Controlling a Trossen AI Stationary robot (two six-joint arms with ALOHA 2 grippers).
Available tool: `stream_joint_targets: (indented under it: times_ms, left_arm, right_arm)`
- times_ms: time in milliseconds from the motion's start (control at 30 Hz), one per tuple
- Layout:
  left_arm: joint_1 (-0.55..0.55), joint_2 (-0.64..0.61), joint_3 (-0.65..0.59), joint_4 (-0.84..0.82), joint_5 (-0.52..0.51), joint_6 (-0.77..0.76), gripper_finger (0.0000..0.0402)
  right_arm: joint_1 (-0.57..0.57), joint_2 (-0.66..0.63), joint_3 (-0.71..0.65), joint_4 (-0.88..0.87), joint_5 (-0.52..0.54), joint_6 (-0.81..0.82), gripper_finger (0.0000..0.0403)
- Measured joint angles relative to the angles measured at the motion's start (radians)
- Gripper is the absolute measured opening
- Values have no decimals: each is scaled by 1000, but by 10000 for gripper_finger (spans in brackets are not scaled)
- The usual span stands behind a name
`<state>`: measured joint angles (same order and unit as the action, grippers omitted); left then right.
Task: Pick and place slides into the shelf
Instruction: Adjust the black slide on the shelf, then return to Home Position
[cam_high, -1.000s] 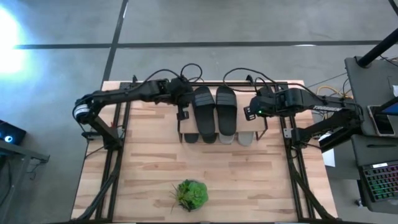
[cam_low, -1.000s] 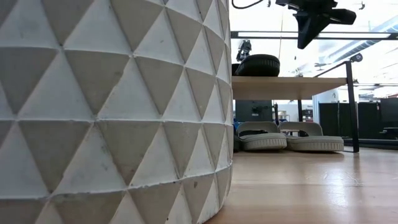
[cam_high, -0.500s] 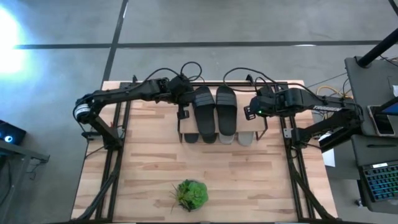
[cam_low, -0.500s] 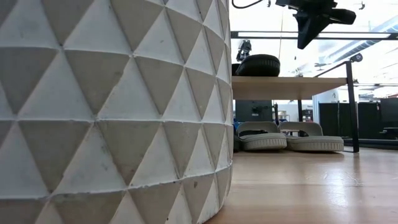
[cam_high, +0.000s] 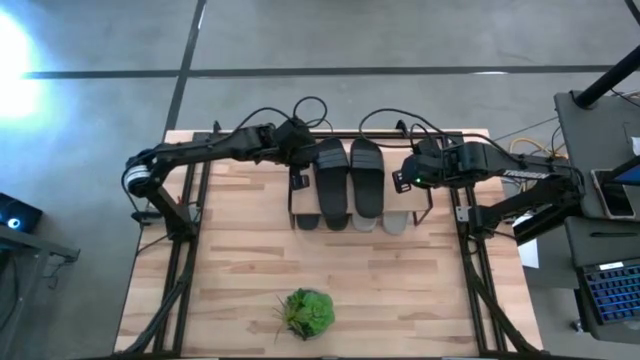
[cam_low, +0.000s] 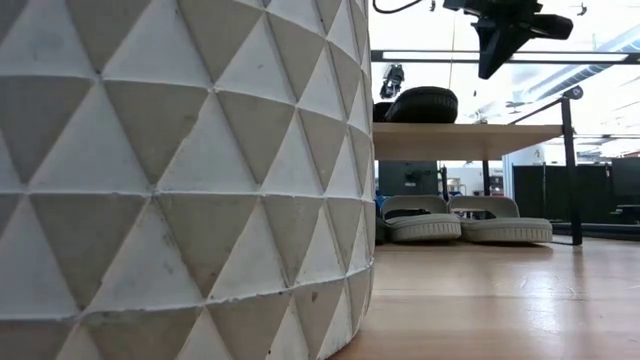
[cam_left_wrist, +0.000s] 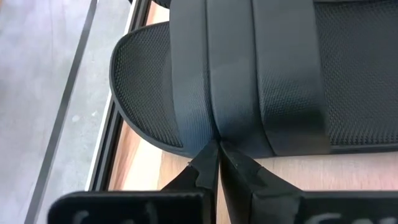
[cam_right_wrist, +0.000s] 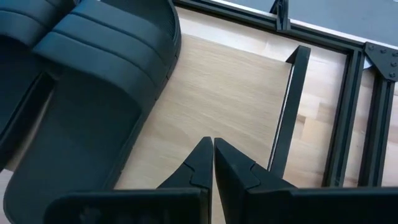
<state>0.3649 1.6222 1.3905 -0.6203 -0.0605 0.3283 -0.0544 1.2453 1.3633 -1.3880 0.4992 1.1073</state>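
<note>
Low and high view: grey slides (cam_low: 465, 221) under shelf (cam_low: 460, 141).

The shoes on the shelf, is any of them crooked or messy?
Nothing really stands out. Two black slides lie side by side on the shelf top, lined up about the same way. Grey slides sit neatly underneath. The left gripper, shut, touches the strap edge of the left black slide.

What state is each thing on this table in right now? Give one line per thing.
Black slides: flat on the shelf top, side by side.
Grey slides: on the table under the shelf.
Shelf: upright.
Left gripper: jaws shut, tips at a black slide's strap.
Right gripper: jaws shut, holding nothing.
Plant: upright.
</note>
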Motion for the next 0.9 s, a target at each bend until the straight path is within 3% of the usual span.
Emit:
stream_joint_targets:
  times_ms: [300, 467, 667, 733, 900]
  left_arm:
    - [3, -40, 33, -43, -58, -3, 1]
    - [4, -114, 67, -175, -92, -8, 1]
    - [-11, -281, 105, -211, -97, -155, 2]
    - [-13, -353, 104, -196, -36, -217, 2]
    - [-13, -523, -15, 7, 395, -307, 2]
  right_arm:
    - [0, 0, -3, -15, 0, 12, 9]
    - [0, -1, -4, -22, 4, 11, 9]
    - [0, -59, 7, -76, 115, 4, 9]
    - [1, -108, 9, -21, 74, -82, 9]
    - [77, -227, -47, 340, -27, -481, 9]
